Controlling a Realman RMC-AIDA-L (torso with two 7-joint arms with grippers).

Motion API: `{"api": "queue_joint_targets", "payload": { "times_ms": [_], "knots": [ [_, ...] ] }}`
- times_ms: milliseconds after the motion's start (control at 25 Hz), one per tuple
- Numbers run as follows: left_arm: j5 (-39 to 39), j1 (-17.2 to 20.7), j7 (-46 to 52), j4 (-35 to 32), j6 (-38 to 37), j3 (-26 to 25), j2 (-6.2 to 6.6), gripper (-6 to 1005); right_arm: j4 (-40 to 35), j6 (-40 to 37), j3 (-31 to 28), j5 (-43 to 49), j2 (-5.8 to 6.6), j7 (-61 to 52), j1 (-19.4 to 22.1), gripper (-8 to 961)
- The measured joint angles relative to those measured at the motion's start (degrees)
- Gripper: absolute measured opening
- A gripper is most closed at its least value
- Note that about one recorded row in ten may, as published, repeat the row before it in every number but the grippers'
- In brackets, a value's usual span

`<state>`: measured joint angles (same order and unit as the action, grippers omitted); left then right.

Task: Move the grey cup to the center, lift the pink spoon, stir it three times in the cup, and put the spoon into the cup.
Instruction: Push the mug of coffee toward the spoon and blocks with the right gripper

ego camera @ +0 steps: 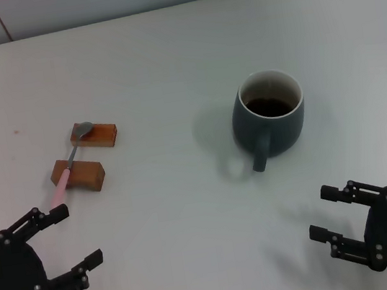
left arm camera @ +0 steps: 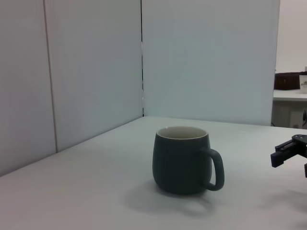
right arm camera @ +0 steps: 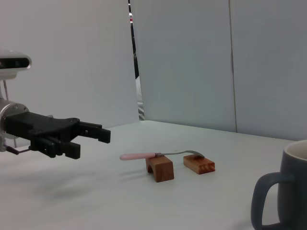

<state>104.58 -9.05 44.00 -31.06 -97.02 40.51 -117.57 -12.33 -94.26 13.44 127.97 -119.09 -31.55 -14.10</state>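
The white surface (ego camera: 166,61) carries a grey cup (ego camera: 268,119) of dark liquid to the right and two orange-brown blocks (ego camera: 93,134) (ego camera: 78,174) to the left, the pink spoon (ego camera: 66,171) bridging them.

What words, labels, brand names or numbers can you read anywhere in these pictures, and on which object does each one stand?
None can be read.
The grey cup, the pink spoon and the two wooden blocks carry no print.
A small pale label on the right gripper is too small to read.
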Motion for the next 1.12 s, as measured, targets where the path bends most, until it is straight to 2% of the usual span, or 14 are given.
{"api": "queue_joint_targets", "payload": {
  "times_ms": [1120],
  "knots": [
    [1.0,-0.8,0.4,-0.1,-0.1,0.5,0.05,862,0.1,-0.1,-0.1,0.0,0.00,0.0,0.1,559]
  ]
}}
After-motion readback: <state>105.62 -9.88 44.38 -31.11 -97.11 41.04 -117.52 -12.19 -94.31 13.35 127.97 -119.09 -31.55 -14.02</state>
